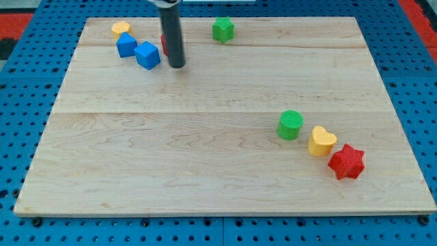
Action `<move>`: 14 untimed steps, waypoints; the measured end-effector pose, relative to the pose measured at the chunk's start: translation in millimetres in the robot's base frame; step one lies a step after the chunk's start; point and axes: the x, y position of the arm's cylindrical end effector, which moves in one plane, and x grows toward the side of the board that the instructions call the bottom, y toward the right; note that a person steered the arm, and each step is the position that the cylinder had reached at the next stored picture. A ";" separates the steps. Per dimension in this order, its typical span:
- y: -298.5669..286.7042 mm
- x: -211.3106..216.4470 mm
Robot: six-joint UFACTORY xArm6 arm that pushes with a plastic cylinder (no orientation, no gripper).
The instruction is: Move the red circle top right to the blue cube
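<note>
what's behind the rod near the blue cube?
A sliver of red block shows at the rod's left edge, right of the blue cube; the rest is covered, so its shape can't be confirmed. My tip sits just right of the cube.

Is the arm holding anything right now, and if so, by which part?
Nothing is held. My tip only pushes; it sits right of the blue cube, with the red circle mostly hidden behind the rod.

Wooden board (205, 164) with coloured blocks
</note>
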 end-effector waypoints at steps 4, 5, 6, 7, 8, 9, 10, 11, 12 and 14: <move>-66.2 -82.5; -66.1 -47.5; -66.2 -34.8; -64.3 -27.3; -54.0 -14.1; -54.0 5.5; -47.4 18.6; -20.6 13.3; 2.7 1.8; 40.5 7.4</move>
